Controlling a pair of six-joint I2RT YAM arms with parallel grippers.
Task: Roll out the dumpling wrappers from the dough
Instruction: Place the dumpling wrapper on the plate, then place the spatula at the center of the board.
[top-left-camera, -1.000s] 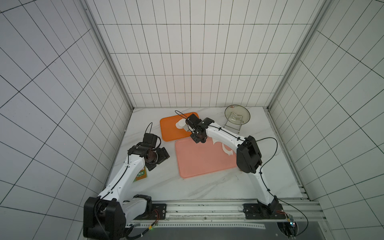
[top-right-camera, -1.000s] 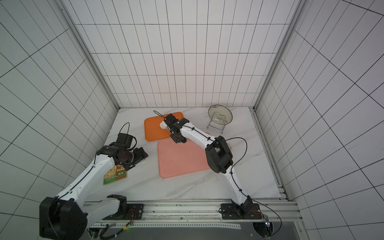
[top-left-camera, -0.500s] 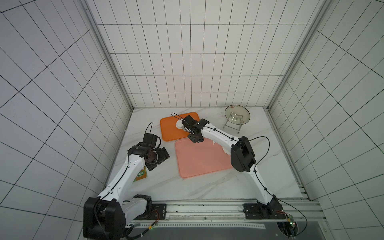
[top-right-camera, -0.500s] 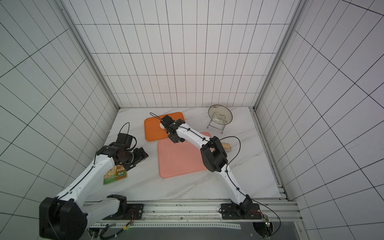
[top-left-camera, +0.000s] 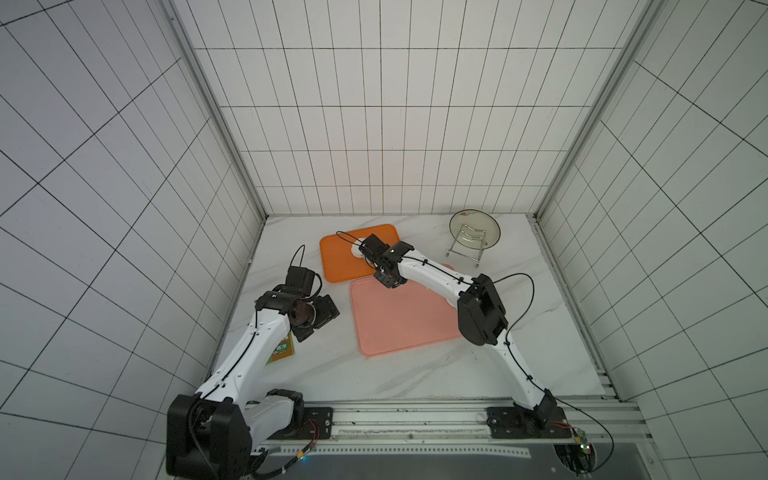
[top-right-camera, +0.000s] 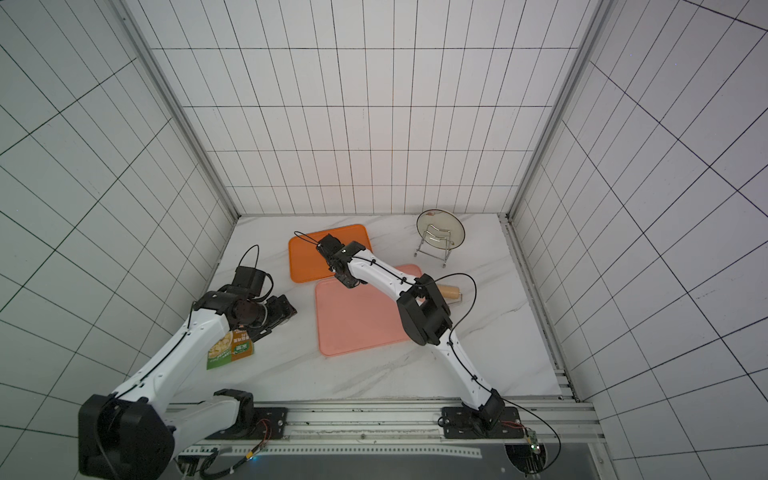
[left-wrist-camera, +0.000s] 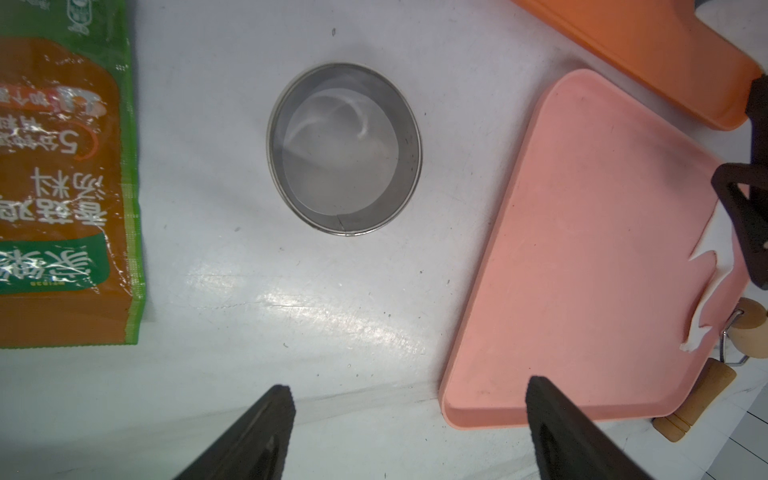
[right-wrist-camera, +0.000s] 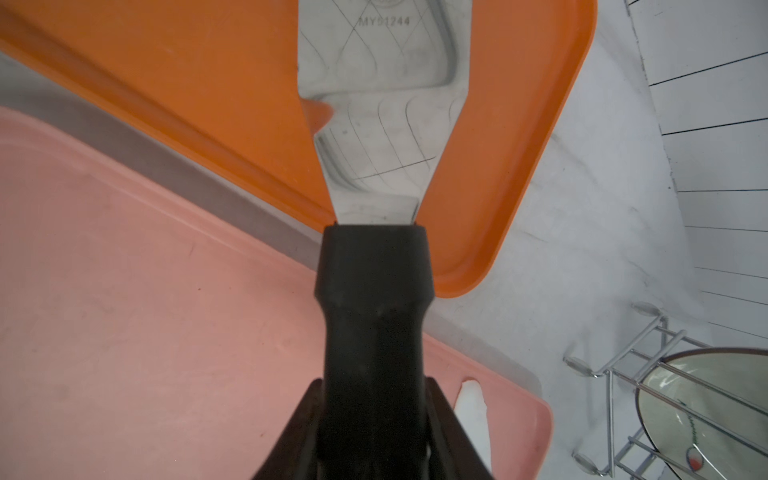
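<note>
White-tiled walls with dark grout lines (top-left-camera: 374, 124) enclose three sides of a white marble-patterned bench (top-left-camera: 395, 374); an aluminium rail (top-left-camera: 415, 411) runs along its front edge.

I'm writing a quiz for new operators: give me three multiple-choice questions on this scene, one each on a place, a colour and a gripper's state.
1. The steel ring cutter stands on: A the pink mat; B the bare tabletop; C the orange tray.
2. The tray beneath the scraper is: A blue; B orange; C green.
3. The left gripper is: A open, empty; B shut on the ring; C shut on the packet.
Answers: 1 B, tabletop shows all around it; 2 B, orange lies beneath its blade; 3 A, its fingers stand apart, nothing between.
</note>
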